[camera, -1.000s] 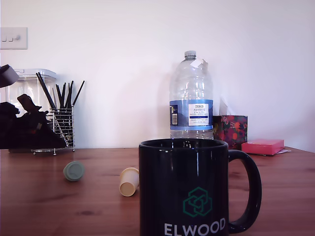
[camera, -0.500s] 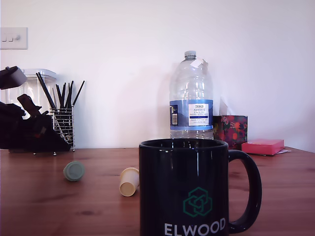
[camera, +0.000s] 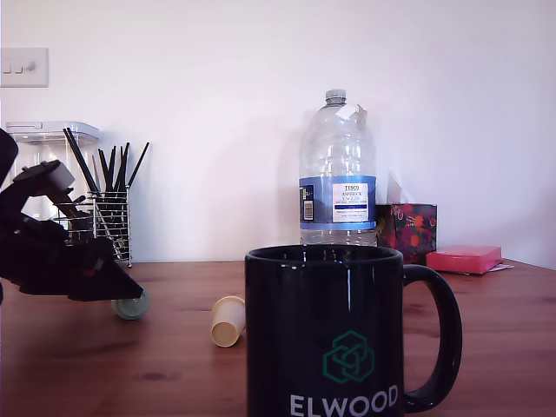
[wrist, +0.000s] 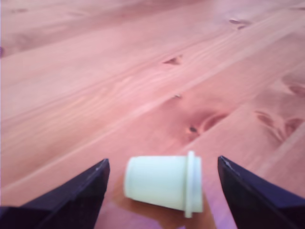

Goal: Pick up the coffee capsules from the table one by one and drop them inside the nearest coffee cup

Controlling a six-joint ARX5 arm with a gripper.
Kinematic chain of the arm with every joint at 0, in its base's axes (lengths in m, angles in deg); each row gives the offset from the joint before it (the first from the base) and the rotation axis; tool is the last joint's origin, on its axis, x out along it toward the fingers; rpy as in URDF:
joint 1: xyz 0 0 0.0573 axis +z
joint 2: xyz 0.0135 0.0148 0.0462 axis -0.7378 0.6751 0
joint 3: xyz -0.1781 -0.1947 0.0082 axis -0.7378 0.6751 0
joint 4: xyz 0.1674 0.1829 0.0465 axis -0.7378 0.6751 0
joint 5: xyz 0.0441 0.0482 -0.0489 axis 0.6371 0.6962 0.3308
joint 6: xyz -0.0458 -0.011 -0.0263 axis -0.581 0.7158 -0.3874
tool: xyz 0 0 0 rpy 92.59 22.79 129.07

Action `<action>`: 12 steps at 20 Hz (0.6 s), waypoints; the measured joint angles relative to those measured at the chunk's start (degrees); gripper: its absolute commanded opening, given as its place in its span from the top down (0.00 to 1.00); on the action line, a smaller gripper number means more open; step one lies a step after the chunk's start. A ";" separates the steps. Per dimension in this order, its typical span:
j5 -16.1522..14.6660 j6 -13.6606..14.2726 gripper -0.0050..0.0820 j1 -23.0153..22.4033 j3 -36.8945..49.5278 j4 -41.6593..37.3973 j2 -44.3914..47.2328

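- A red-brown wooden desk (camera: 78, 365) fills the lower part of the exterior view, with a white wall behind it.
- A big glossy black mug (camera: 326, 334) stands at the lower centre, very close to the camera. Its handle points to the exterior view's right, and it carries a teal logo above white "ELWOOD" lettering.
- The black robot arm reaches in from the left edge, its gripper (camera: 122, 294) low over the desk at the middle left.
- A green capsule (camera: 132, 306) lies on its side on the desk, partly hidden behind the arm's tip.
- In the wrist view the same capsule (wrist: 164, 182) lies between the two dark fingers (wrist: 76, 193). They are spread wide, one on each side, and neither touches it.
- A cream capsule (camera: 228, 321) lies on its side just left of the mug in the exterior view, apart from the green one.
- A clear water bottle (camera: 337, 174) with a blue label stands behind the mug, at centre frame.
- A wire holder of black sticks (camera: 111, 208) stands at the left, by the wall.
- A patterned box (camera: 407, 230) and a pink box (camera: 464, 258) sit at the right, near the wall.
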 measured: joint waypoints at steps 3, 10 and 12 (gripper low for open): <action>-0.87 0.00 0.19 0.00 -0.39 1.70 0.02; -0.37 0.13 0.44 0.00 -0.50 3.10 0.02; 1.25 0.52 0.59 0.00 -0.50 3.76 0.02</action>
